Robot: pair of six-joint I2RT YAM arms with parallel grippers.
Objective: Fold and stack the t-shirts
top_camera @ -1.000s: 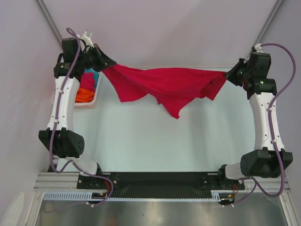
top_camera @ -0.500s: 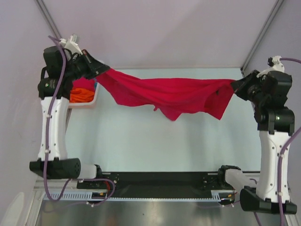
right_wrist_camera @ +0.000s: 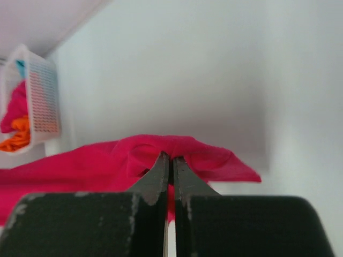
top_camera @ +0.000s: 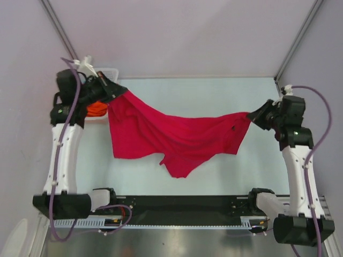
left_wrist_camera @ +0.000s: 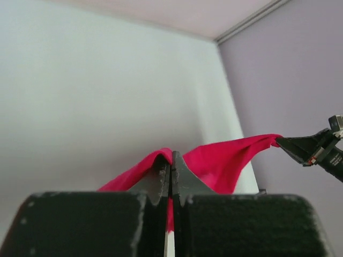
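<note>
Left hand (top_camera: 119, 90): we pinch one corner of the crimson t-shirt (top_camera: 177, 140), fingers pressed together.
Right hand (top_camera: 252, 114): we clamp the opposite corner.
Position: slung between both, sagging over the table (top_camera: 214, 91).

Basket (right_wrist_camera: 43, 101) cut by left edge; shirts (right_wrist_camera: 15, 136) inside partly hidden.

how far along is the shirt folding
Barely begun: no folded stack shows. In hand: the crimson shirt hangs spread between the left tool and right tool, both shut on its edges. Left: folding it, plus the orange shirt and others in the basket.
</note>
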